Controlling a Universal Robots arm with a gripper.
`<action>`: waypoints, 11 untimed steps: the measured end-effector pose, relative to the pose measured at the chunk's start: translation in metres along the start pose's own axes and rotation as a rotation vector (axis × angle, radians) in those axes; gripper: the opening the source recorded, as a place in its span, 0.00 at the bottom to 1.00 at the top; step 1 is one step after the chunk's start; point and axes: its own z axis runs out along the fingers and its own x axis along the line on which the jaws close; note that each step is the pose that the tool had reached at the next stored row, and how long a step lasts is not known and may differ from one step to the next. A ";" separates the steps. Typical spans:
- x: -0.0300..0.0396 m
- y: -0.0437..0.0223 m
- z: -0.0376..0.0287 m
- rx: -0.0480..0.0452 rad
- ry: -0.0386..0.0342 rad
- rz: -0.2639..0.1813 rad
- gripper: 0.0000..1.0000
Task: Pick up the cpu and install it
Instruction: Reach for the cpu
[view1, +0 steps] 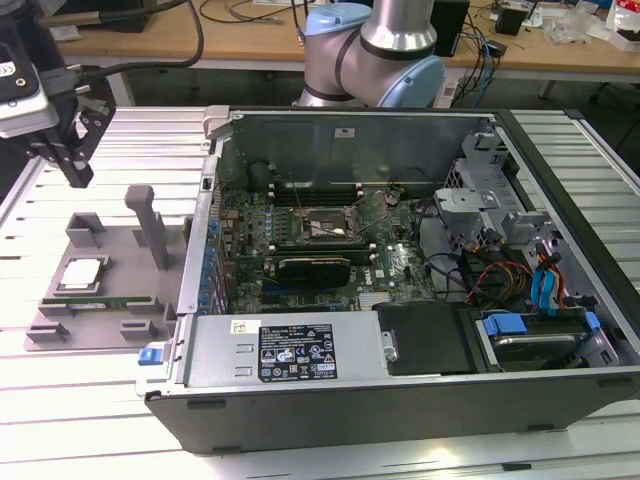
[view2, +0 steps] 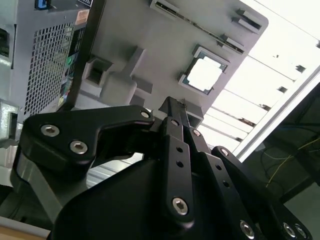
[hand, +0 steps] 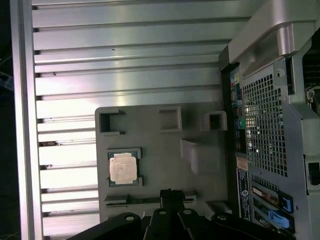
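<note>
1. computer case (view1: 400, 330): open-sided, lying on the table (view1: 90, 410), nearest in the exterior view. The black-framed socket (view1: 322, 228) sits on the board inside.
2. arm (view1: 375, 55): base behind the case, wrist carried out to the exterior view's left, with the fingers pointing straight down toward the fixture.
3. grey fixture (view1: 120, 250): on the table, just beside the case.
4. tool (view2: 173, 107): fingers drawn together, gripping nothing, raised clear of the fixture.
5. cpu (view1: 82, 273): flat in its fixture pocket, untouched, apart from the tool.

Step, by judgement: approach to the pick. A grasp calls for parted fingers squared to the chip's edges.
</note>
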 end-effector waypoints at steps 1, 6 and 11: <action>0.0045 -0.0004 0.0039 0.0000 -0.0016 0.000 0.11; 0.0086 -0.0010 0.0137 -0.0003 -0.0049 0.000 0.11; 0.0119 -0.0011 0.0257 -0.0002 -0.0055 0.000 0.11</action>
